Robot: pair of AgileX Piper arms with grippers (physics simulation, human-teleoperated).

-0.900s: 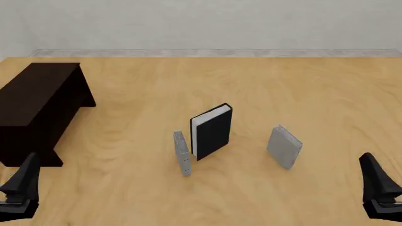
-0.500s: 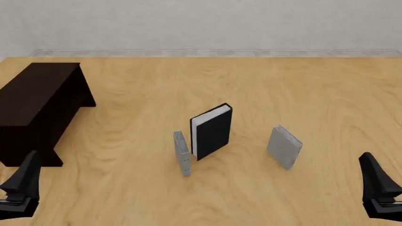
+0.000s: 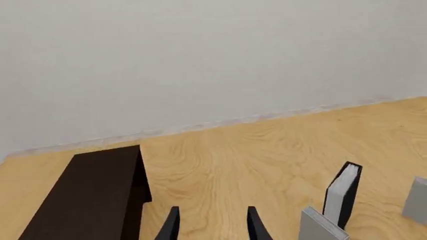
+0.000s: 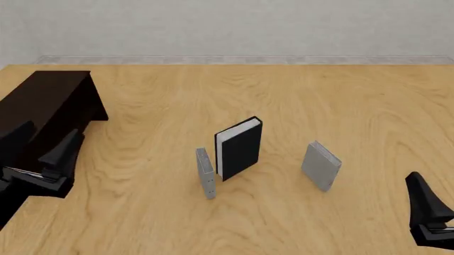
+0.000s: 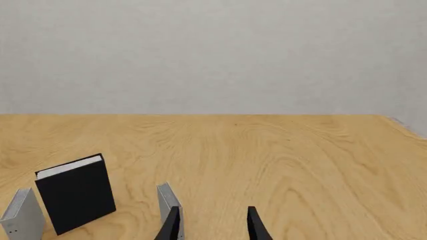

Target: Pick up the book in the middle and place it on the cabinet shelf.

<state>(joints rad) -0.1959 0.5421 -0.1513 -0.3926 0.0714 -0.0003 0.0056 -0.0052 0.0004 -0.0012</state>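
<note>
The book [image 4: 240, 149] is black with white page edges and stands upright mid-table, between two smaller grey books; it also shows in the left wrist view [image 3: 343, 192] and the right wrist view [image 5: 73, 197]. The cabinet shelf [image 4: 42, 101] is a long dark piece at the far left, also seen as the cabinet shelf [image 3: 93, 200]. My left gripper [image 4: 51, 135] hovers open in front of the cabinet's near end, well left of the book, and the left gripper [image 3: 210, 225] holds nothing. My right gripper [image 4: 424, 199] sits open and empty at the near right corner; the right gripper [image 5: 210, 225] is far from the book.
One thin grey book [image 4: 206, 172] stands just left of the black one. A second grey book [image 4: 321, 164] stands apart to its right. A pale wall [image 4: 227, 26] closes off the table's far edge.
My left gripper has risen and swung forward and rightward from the near left corner, and now stands in front of the cabinet. The right arm and all three books have stayed put.
</note>
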